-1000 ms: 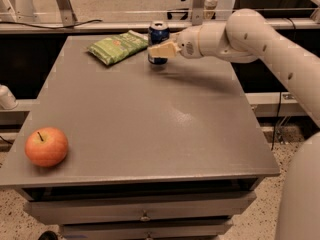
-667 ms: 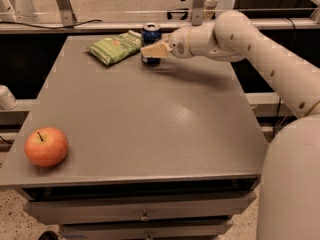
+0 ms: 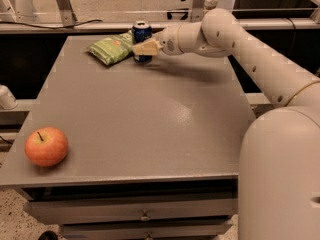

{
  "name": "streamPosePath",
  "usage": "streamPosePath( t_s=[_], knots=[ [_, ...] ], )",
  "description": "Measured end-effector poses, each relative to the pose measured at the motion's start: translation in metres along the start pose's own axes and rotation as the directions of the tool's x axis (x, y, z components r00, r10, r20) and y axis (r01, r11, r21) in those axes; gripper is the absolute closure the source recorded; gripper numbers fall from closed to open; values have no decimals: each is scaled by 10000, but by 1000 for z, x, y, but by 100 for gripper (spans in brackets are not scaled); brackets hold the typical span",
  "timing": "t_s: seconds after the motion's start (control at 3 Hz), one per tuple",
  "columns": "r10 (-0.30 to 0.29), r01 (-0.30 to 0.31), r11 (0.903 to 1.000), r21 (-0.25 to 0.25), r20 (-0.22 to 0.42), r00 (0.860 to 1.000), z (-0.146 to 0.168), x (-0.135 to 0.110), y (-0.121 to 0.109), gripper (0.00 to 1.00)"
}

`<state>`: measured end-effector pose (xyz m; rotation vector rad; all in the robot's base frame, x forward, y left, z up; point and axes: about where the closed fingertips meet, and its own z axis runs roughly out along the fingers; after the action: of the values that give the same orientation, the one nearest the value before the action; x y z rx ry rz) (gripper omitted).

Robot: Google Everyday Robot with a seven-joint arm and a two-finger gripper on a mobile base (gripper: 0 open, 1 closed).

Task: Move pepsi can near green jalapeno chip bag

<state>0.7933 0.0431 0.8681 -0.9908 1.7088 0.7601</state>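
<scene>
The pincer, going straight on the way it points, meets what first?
The pincer, around the dark blue metal pepsi can at the far edge, points left: probably the flat light green chip bag.

Your end effector [image 3: 142,50] sits at the tabletop's far edge, just right of the bag [image 3: 111,49]. Its fingers [image 3: 146,47] look like matt cream plastic, and they clasp the can [image 3: 142,31]. You can read the can as smooth painted metal, dark blue with a brighter silver top that has a slight sheen. The bag looks like thin, crinkly light green film with creases across it. The arm [image 3: 260,59] has a smooth off-white shell, plastic by the look of it, with a soft satin sheen. The tabletop [image 3: 150,119] is a flat, matt grey surface with one dull highlight near its middle. The apple [image 3: 46,146] has smooth, faintly glossy skin. The rails [image 3: 65,26] behind look like pale metal.
</scene>
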Motion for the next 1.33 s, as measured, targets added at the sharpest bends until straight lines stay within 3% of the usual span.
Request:
streamPosePath(
  t_s=[1.0, 1.33],
  knots=[
    [35, -36, 10000, -58, -117, 9999, 6, 2, -3, 13],
    [26, -27, 10000, -84, -131, 9999, 2, 3, -2, 0]
  ],
)
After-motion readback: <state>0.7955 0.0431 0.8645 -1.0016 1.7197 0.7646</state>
